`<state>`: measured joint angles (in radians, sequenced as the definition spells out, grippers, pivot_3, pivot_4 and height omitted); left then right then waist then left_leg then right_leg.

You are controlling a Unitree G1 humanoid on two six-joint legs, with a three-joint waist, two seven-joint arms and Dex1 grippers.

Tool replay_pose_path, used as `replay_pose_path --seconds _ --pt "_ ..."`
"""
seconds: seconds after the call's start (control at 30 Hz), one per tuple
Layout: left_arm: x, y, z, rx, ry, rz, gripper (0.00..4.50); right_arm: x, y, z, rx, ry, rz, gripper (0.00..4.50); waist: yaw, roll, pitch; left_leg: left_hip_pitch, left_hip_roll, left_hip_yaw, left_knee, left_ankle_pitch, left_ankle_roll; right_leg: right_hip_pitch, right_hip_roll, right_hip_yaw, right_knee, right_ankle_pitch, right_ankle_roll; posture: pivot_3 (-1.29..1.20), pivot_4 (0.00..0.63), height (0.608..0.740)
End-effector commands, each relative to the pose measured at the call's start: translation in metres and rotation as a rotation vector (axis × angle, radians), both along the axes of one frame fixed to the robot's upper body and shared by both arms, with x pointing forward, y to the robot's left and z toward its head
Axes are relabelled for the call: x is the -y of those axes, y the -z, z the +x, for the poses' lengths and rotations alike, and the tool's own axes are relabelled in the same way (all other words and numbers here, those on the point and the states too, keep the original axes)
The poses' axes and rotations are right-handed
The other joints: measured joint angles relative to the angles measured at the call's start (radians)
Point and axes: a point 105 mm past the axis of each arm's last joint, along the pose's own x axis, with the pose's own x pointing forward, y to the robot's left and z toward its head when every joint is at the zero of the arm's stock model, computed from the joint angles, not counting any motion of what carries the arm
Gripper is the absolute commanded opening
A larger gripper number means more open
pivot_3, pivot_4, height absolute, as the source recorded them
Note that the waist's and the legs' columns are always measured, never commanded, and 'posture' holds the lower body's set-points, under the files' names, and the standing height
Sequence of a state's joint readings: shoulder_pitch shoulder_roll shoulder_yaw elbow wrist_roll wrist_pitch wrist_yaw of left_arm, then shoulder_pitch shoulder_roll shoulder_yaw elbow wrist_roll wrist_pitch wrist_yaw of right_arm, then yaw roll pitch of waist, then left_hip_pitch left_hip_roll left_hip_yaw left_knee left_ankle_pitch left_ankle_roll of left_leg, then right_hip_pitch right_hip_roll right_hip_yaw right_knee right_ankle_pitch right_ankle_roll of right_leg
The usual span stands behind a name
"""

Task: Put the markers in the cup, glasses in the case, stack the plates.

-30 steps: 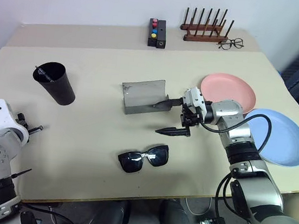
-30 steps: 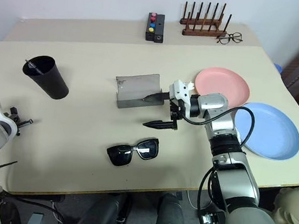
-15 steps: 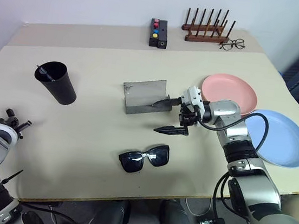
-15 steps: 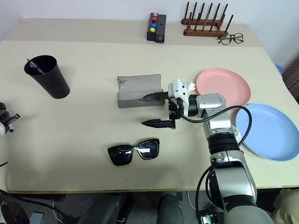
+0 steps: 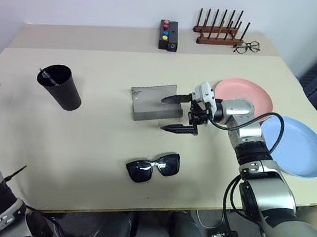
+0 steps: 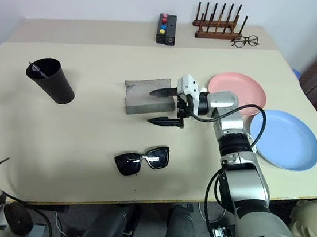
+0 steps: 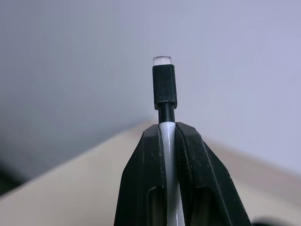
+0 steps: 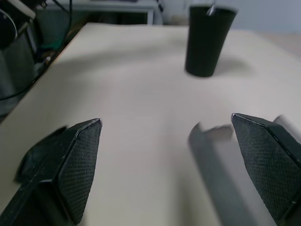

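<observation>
On the bench [image 5: 86, 138], the cup [image 5: 60, 87] stands upright near my left side. My left claw [image 7: 170, 141] grips the marker [image 7: 165, 101]; I should lower it tip-down into the mouth. My right claw [image 5: 177, 113] gapes beside the case [image 5: 155, 102].
</observation>
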<state>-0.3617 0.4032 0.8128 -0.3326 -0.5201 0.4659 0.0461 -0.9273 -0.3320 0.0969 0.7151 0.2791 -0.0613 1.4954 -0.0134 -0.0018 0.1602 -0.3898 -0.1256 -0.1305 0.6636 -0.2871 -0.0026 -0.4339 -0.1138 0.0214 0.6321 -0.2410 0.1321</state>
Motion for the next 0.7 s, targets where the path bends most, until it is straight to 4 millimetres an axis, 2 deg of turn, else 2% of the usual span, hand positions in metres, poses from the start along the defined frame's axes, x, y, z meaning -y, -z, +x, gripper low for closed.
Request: replay_pose_path --seconds 0.03,0.23,0.4,0.7 --pt "0.018 -0.021 0.013 0.092 0.077 0.062 0.05 -0.004 -0.028 0.008 0.011 0.028 0.121 4.5 0.0 0.0 0.0 0.0 0.0 0.0 0.0 0.0 0.0 0.0 0.0 0.0 0.0 0.0 0.0 0.0 0.15 0.74" --pt "0.039 -0.027 0.041 0.129 0.161 0.113 0.05 -0.003 -0.042 0.016 0.005 0.076 0.195 4.5 -0.004 0.0 0.0 0.0 0.0 0.0 0.0 0.0 0.0 -0.001 0.0 0.0 0.0 0.0 0.0 0.0 0.15 0.74" --pt "0.05 -0.028 0.061 0.083 0.145 0.265 0.05 -0.001 -0.048 0.022 0.008 0.117 0.243 4.5 -0.005 0.0 0.0 0.0 0.0 0.0 0.0 0.0 0.0 -0.001 0.0 0.0 0.0 0.0 0.0 0.0 0.15 0.74" --pt "0.069 -0.033 0.072 0.08 0.156 0.451 0.05 -0.004 -0.053 0.021 0.003 0.135 0.31 4.5 -0.007 0.0 0.0 -0.001 0.0 0.0 -0.001 0.0 0.0 -0.002 0.0 0.0 0.001 0.0 0.0 0.0 0.15 0.74"
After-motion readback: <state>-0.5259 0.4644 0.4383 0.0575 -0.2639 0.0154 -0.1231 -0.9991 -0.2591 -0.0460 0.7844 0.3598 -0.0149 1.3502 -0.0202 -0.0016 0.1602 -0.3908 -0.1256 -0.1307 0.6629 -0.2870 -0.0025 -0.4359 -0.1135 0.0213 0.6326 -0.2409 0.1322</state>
